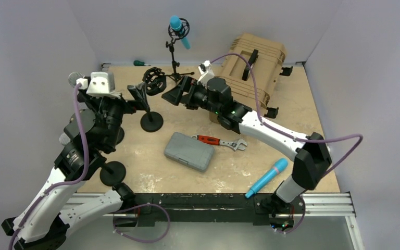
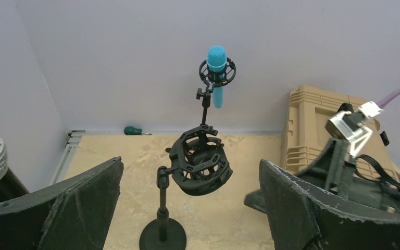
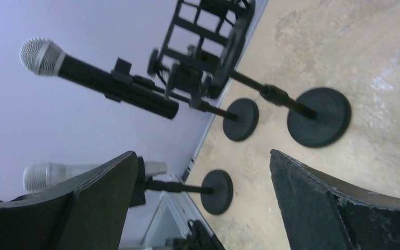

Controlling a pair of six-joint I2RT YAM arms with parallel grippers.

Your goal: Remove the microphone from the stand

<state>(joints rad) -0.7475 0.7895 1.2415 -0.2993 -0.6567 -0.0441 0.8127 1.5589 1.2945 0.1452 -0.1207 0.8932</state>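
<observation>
Your left tool (image 2: 191,162) and right tool (image 3: 203,155) both stand wide open and empty, flanking the empty black shock-mount stand (image 1: 153,82). Behind it, a turquoise microphone (image 1: 178,30) sits in a taller black stand (image 1: 173,54). You're likely approaching; next, reach and close your right tool at the empty shock mount.

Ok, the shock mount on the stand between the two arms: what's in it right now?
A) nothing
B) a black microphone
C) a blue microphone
A: in the left wrist view the shock mount is an empty cage, and you can see straight through its ribs.
</observation>
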